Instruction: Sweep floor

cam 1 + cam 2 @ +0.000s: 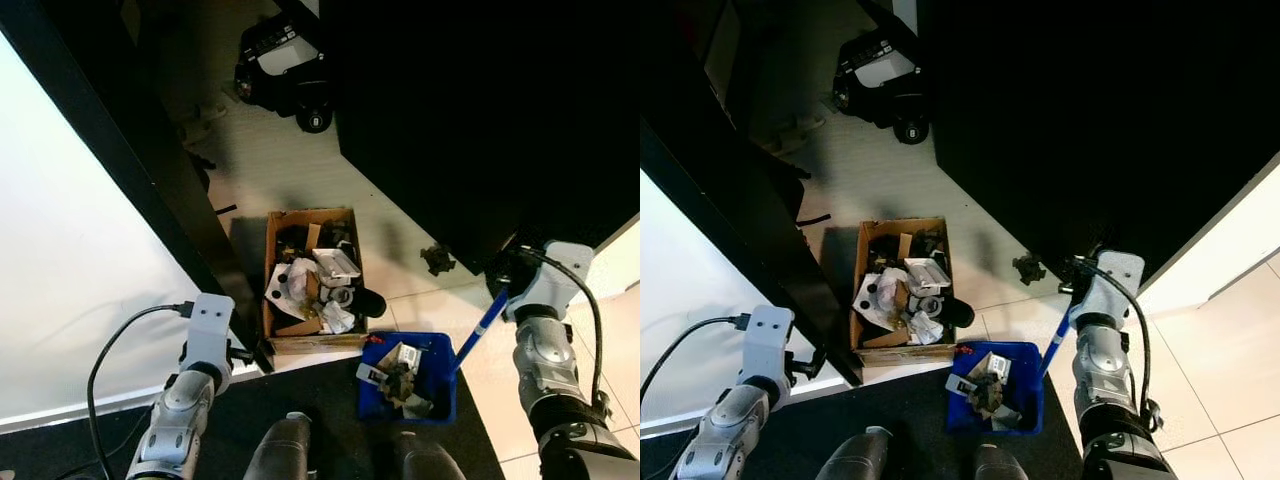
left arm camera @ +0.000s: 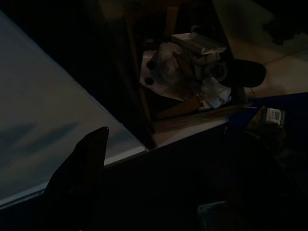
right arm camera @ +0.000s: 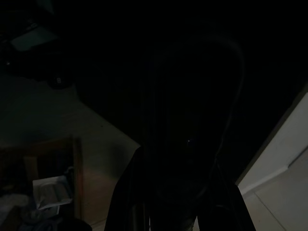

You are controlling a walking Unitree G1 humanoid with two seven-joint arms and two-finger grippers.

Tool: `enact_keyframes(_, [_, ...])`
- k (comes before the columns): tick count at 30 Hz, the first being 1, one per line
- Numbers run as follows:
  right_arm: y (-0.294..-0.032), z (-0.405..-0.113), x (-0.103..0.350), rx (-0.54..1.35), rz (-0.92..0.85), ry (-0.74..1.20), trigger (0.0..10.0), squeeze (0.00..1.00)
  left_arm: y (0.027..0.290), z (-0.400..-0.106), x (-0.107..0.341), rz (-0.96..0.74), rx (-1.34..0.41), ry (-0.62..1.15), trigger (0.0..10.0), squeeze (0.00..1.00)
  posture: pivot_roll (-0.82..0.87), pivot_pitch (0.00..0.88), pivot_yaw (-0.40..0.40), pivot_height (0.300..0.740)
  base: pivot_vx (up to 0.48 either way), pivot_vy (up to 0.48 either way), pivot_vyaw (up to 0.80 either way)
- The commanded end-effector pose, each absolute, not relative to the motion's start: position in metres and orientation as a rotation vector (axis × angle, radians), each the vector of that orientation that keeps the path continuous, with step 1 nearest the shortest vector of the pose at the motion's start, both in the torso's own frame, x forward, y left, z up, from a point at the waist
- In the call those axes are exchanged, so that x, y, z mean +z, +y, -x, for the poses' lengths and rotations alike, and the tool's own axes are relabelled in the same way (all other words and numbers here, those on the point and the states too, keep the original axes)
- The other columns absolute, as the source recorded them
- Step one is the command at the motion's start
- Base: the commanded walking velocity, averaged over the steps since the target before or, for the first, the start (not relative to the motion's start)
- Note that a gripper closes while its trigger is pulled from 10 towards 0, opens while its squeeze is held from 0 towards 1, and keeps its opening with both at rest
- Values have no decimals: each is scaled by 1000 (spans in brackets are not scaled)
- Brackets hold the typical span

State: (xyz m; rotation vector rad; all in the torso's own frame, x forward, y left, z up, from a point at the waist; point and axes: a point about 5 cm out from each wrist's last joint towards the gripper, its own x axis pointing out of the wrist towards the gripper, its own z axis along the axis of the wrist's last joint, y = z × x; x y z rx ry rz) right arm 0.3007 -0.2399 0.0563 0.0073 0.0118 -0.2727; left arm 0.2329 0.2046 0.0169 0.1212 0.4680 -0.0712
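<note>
Rising from the blue dustpan (litter-filled), its handle meets the right pincer.

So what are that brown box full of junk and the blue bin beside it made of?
The brown box looks like corrugated cardboard: matte tan walls with thin, slightly bent edges and a flap folded out at the front. The blue bin looks like moulded plastic: even saturated colour, smooth thin walls, a faint sheen. The blue handle rising from it, by the right gripper, could be plastic or painted metal; I can't tell.
</note>
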Motion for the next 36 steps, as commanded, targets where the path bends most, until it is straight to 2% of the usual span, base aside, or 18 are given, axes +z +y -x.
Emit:
enact_keyframes(1, [-236,-295,47,-281,-18,48,10000,0,205,-228,11,-140,-77,493,10000,0,12,108,36,740,0,0,0])
enact_keyframes(9, [-227,-293,42,-221,49,71,10000,0,208,-226,10,-146,-78,499,10000,0,13,113,41,740,0,0,0])
enact_keyframes(10, [-225,-292,39,-204,63,85,10000,878,208,-226,10,-147,-77,499,10000,0,15,113,41,740,0,0,0])
enact_keyframes(11, [-223,-292,38,-192,67,90,10000,1000,208,-226,10,-147,-76,499,10000,0,15,114,41,740,0,0,0])
enact_keyframes(18, [-223,-291,38,-187,125,99,10000,1000,207,-226,10,-147,-77,500,10000,0,10,116,39,740,0,0,0])
enact_keyframes(19, [-227,-291,39,-204,138,104,10000,651,207,-226,10,-147,-78,500,10000,0,10,117,39,740,0,0,0])
enact_keyframes(20, [-228,-292,39,-208,140,104,10000,651,207,-226,10,-146,-78,500,10000,0,10,117,39,740,0,0,0])
enact_keyframes(21, [-230,-292,39,-224,165,114,10000,0,207,-226,10,-145,-78,500,10000,0,10,117,39,740,0,0,0])
enact_keyframes(28, [-249,-289,42,-365,220,127,10000,0,206,-227,9,-139,-74,498,10000,0,10,117,38,740,0,0,0])
enact_keyframes(36, [-270,-285,44,-520,92,133,10000,0,206,-227,9,-137,-79,500,10000,0,4,117,43,740,0,0,0])
